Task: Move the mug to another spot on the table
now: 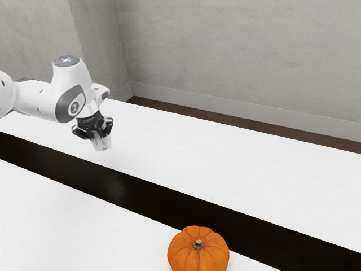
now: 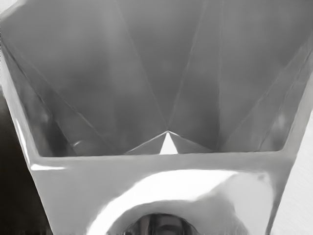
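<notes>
The black tool (image 1: 99, 133) grips a pale grey mug (image 1: 104, 143) between its fingers, holding it in the air above the white worktop (image 1: 237, 164). An orange pumpkin (image 1: 198, 251) sits well apart, toward the exterior view's right.

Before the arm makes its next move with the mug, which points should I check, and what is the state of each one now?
1. Grip on the mug: ok, the gripper is shut on it from two sides.
2. Mug off the table: ok, it hangs above the surface.
3. Mug level in the hand: cannot tell.
4. Inside of the mug: ok, the wrist view looks into it and nothing lies there.
5. Pumpkin out of the way: ok, it sits far off toward the exterior view's lower right.
6. Free spot to set down: ok, bare white surface lies toward the exterior view's right.
</notes>
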Available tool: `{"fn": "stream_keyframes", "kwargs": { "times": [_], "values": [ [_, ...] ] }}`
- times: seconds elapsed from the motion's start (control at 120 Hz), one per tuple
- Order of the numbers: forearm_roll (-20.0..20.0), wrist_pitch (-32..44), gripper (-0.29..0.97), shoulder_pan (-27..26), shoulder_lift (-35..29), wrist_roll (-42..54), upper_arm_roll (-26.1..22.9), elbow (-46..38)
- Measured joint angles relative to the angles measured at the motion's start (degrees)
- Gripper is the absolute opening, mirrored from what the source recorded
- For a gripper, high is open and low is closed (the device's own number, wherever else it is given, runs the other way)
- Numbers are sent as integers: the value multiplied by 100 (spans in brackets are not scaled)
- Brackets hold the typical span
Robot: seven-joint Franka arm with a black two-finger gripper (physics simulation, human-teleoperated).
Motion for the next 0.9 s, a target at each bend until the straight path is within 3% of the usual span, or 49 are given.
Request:
{"fn": "stream_keyframes", "kwargs": {
  "times": [0.192,0.35,0.617,0.9],
  "values": [
    [1227,482,-4,-235,-526,-789,-269,-911],
    [1877,1039,-4,-354,-703,-1441,-526,-1585],
    [2091,2211,-3,-294,-663,-2182,-692,-2318],
    [2136,2591,-5,-818,-685,-2737,-878,-2800]
  ]
}}
